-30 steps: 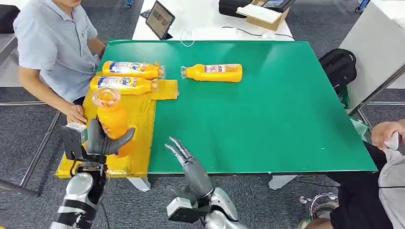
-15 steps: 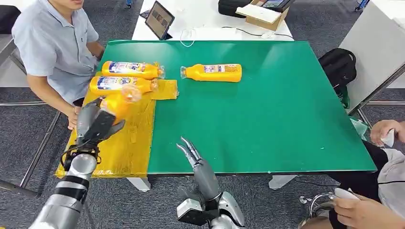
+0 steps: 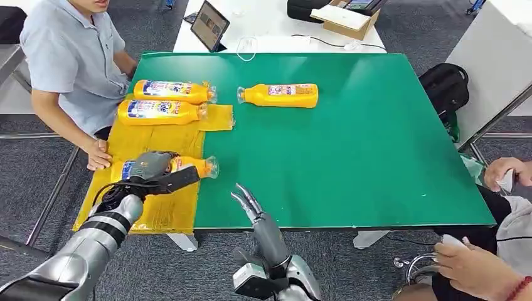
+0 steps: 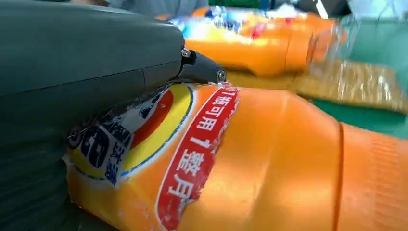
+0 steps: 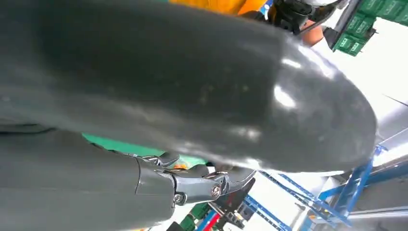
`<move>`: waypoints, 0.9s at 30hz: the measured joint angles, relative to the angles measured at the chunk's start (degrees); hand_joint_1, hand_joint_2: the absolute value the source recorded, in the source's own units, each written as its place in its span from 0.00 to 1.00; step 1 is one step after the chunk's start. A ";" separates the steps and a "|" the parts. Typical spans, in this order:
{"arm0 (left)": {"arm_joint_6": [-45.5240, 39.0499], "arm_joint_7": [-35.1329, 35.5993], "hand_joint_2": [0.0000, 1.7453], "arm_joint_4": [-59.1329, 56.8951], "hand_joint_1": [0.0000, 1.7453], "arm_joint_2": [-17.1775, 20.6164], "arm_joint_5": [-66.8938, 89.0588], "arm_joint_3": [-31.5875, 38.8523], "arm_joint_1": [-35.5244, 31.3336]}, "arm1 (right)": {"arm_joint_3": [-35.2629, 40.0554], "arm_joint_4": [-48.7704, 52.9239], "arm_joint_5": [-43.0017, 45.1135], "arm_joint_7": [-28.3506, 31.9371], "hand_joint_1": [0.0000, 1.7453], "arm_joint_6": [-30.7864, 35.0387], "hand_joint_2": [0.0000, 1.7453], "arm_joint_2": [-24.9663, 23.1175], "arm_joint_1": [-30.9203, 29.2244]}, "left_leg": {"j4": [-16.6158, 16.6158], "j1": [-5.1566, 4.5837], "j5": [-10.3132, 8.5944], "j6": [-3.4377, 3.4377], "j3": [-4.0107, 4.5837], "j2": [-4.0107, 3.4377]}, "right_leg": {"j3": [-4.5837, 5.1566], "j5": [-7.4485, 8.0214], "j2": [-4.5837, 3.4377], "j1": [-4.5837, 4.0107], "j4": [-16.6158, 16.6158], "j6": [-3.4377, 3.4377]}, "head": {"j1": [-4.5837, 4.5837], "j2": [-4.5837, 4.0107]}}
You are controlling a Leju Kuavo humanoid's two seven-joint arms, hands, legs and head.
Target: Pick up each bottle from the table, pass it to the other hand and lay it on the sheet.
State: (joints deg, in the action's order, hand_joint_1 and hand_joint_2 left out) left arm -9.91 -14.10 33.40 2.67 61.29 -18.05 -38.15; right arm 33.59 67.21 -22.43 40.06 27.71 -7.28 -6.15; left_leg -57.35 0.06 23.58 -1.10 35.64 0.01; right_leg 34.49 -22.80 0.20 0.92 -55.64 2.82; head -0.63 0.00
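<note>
three bottles (image 3: 164,108) on sheet (image 3: 157,200), fourth bottle (image 3: 279,95) right on table (image 3: 351,150)

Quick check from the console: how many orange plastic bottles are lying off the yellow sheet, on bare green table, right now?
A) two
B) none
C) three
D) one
D: one orange plastic bottle lies alone on the bare green table. Two others rest at the far end of the yellow sheet, and the left robot hand holds a fourth down on it.

Green table (image 3: 351,157): yellow sheet (image 3: 166,200) over its left edge, one orange bottle (image 3: 279,95) lying directly on the green.
</note>
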 measured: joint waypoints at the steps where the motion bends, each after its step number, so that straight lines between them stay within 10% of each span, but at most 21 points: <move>1: 0.53 -0.38 1.00 -0.66 0.00 0.00 0.00 -0.34 -0.23 | -0.02 0.00 0.24 -0.02 0.00 0.02 0.00 0.04 0.05 | 0.00 0.00 0.00 0.00 0.00 0.00 | 0.00 0.00 0.00 0.00 0.00 0.00 | 0.02 0.00; 27: 12.20 -15.24 1.00 -2.10 0.00 1.25 -8.22 -1.52 -0.36 | 1.49 -0.31 4.51 0.00 0.00 0.00 0.00 0.63 -0.89 | 0.01 0.00 -0.01 0.00 -0.01 0.06 | -0.09 0.00 0.02 0.01 -0.01 -0.01 | 0.02 0.00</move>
State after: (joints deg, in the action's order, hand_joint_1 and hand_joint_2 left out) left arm 2.30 -29.33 31.30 3.91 53.07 -19.56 -38.51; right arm 35.08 66.90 -17.92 40.06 27.71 -6.64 -7.04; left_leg -57.34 0.06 23.57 -1.11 35.63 0.07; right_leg 34.41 -22.81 0.22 0.93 -55.65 2.82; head -0.61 0.00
